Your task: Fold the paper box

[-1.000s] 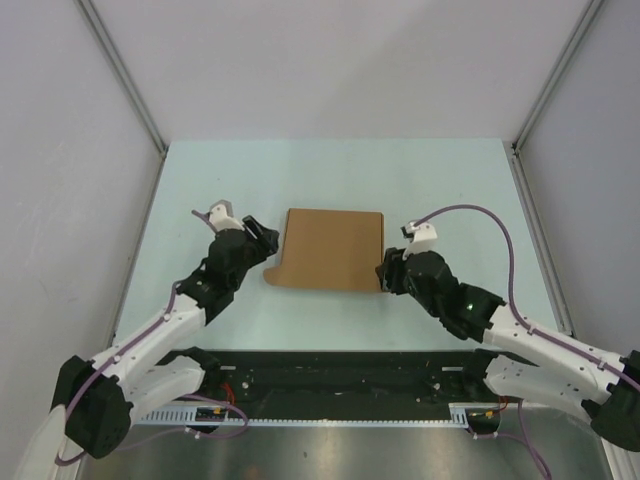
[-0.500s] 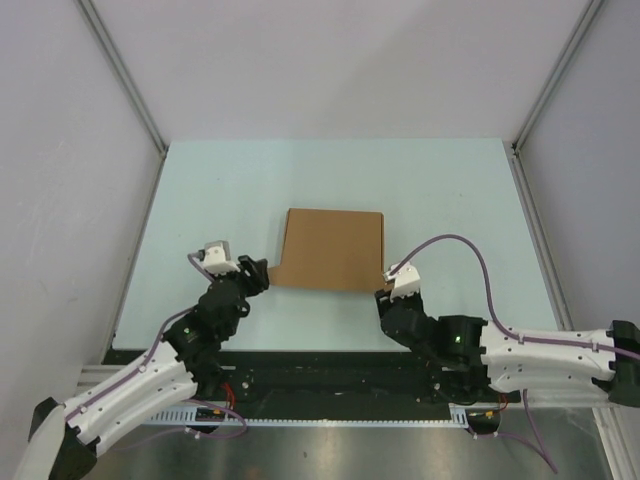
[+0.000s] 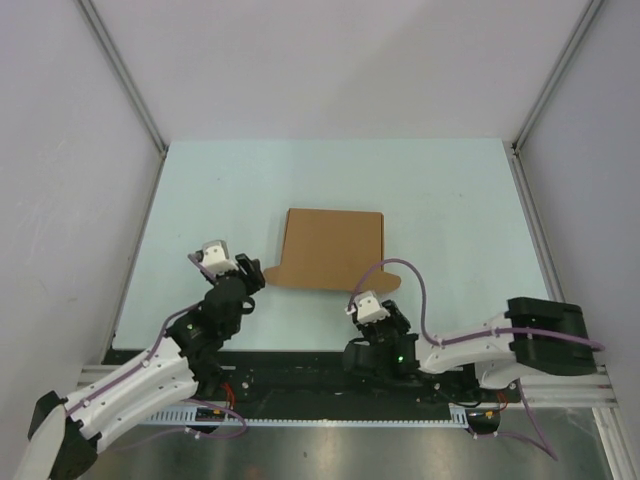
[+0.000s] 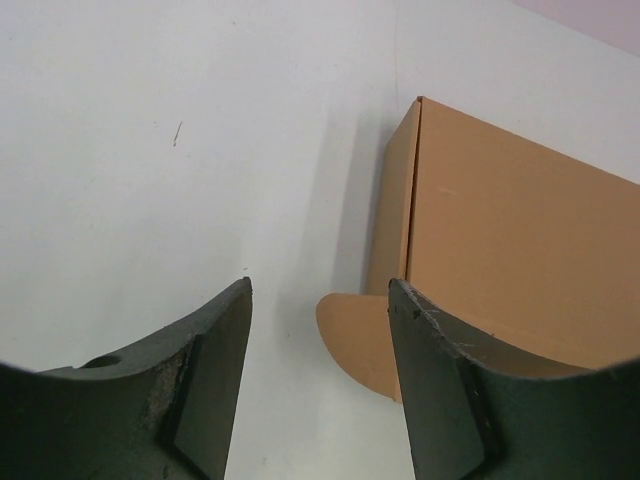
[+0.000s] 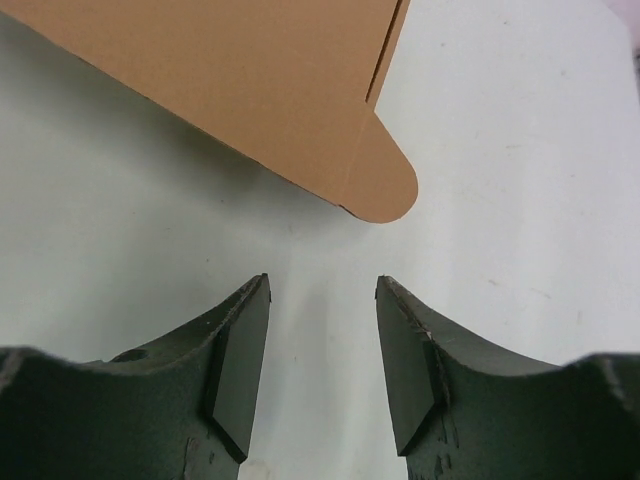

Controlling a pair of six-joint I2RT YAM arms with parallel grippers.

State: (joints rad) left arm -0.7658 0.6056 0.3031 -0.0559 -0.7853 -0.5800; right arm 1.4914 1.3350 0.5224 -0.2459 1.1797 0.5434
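Note:
The paper box (image 3: 333,248) lies flat and closed in the middle of the table, brown, with a rounded flap (image 3: 390,281) sticking out at its near right corner and another at its near left corner. My left gripper (image 3: 252,274) is open just left of the near left flap (image 4: 355,335), touching nothing; the left wrist view (image 4: 320,290) shows the box (image 4: 520,240) ahead and to the right. My right gripper (image 3: 386,309) is open and empty, a little short of the right flap (image 5: 381,186); the bare table shows between its fingertips (image 5: 322,285).
The pale green table (image 3: 450,200) is boxed in by grey walls with metal posts at the left (image 3: 120,75) and right (image 3: 555,80). A black rail (image 3: 300,375) carrying the arm bases runs along the near edge.
Both arms have pulled back toward the near edge; the right one has folded far back and left. The box's near corner flaps now lie uncovered. Both grippers stay open.

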